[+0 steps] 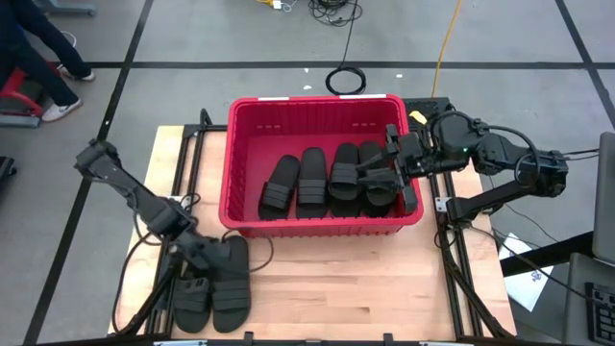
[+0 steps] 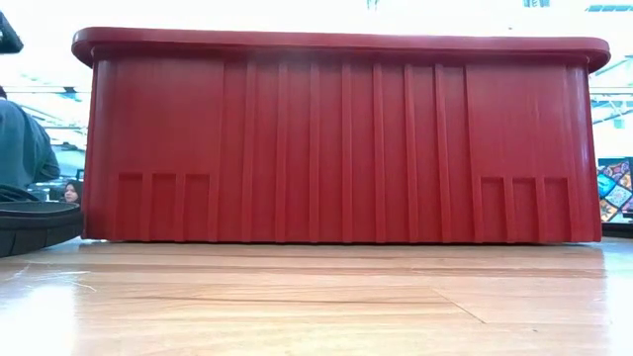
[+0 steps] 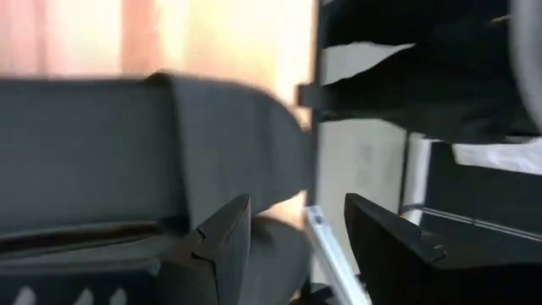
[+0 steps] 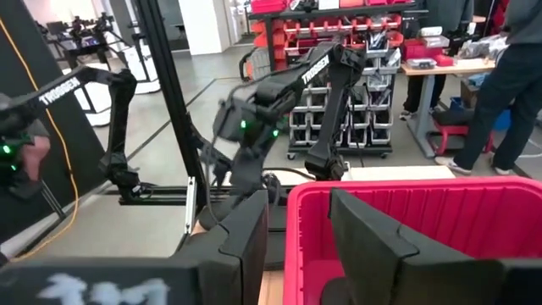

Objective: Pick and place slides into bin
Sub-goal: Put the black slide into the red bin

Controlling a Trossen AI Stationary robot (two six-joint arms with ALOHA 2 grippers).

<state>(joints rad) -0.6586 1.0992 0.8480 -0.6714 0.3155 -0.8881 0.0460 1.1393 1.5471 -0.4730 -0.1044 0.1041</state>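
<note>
The red bin (image 1: 317, 104) stands at the table's far middle; its near wall (image 2: 336, 148) fills the low view. Several black slides (image 1: 327, 183) lie side by side on its floor. More slides (image 1: 233, 288) lie on the table's near left corner; one edge (image 2: 30, 227) shows low. My left gripper (image 1: 207, 255) hangs open just above them, and a slide (image 3: 127, 152) shows beside its fingers (image 3: 224, 241). I cannot tell whether they touch. My right gripper (image 1: 375, 173) is held level over the bin's right end, open (image 4: 296, 237), nothing between its fingers.
Bare wooden tabletop (image 1: 365, 288) stretches in front of the bin toward the near right. Metal frame rails (image 1: 452, 259) run along the table's sides. A person (image 1: 29, 58) stands on the floor at the far left, and cables (image 1: 346, 79) lie behind the bin.
</note>
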